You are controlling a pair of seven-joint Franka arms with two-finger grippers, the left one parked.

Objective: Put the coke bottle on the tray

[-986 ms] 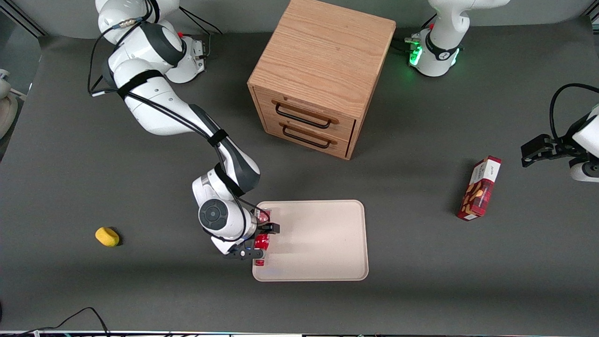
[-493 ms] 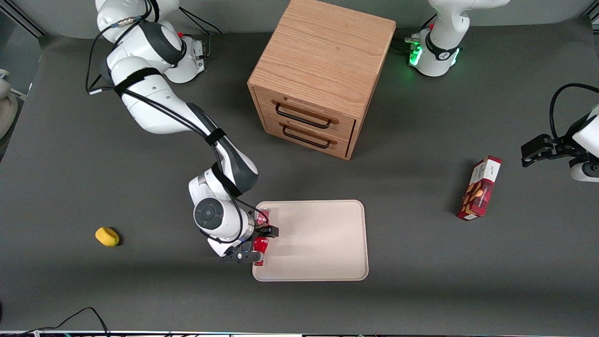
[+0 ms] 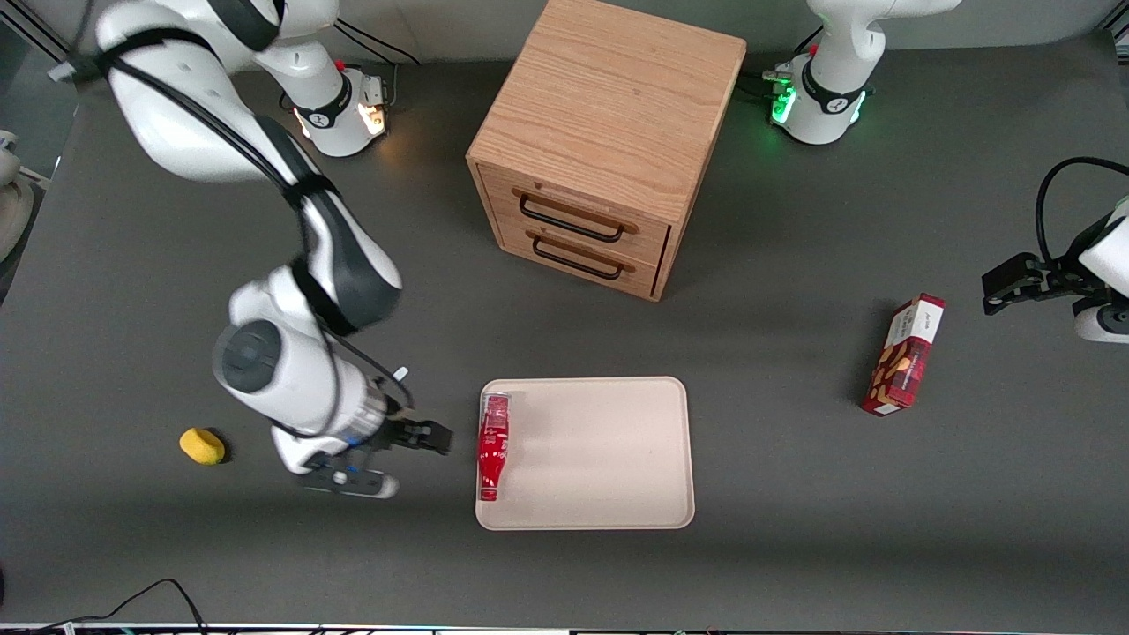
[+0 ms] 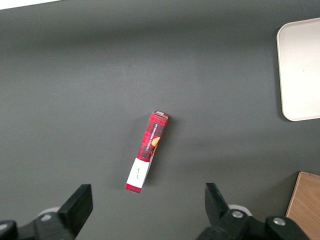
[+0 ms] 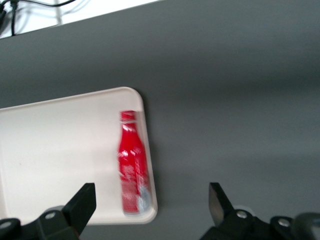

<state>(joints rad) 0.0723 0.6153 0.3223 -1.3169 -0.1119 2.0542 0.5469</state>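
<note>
fingers [image 3: 432, 437] of the gripper [image 3: 401, 459] are standing apart and gripping nothing, and the gripper is hanging over the bare counter [image 3: 132, 547] just beside the tray [image 3: 609, 459], off the tray's edge that faces the working arm's end. the coke bottle [image 3: 493, 445] is lying on its side on the tray, along that same edge and right against the low rim, its red cap pointing toward the front camera and its clear base toward the wooden drawer cabinet [image 3: 600, 150]. in the right wrist view the coke bottle [image 5: 133, 170] is resting flat inside the rim of the tray [image 5: 55, 160], clear of both fingers [image 5: 80, 205]. the yellow lemon [image 3: 202, 445] is sitting on the counter farther from the tray toward the working arm's end. the red snack box [image 3: 904, 354] is lying well apart from the tray toward the parked arm's end, and the cabinet is standing farther from the front camera than the tray.
</note>
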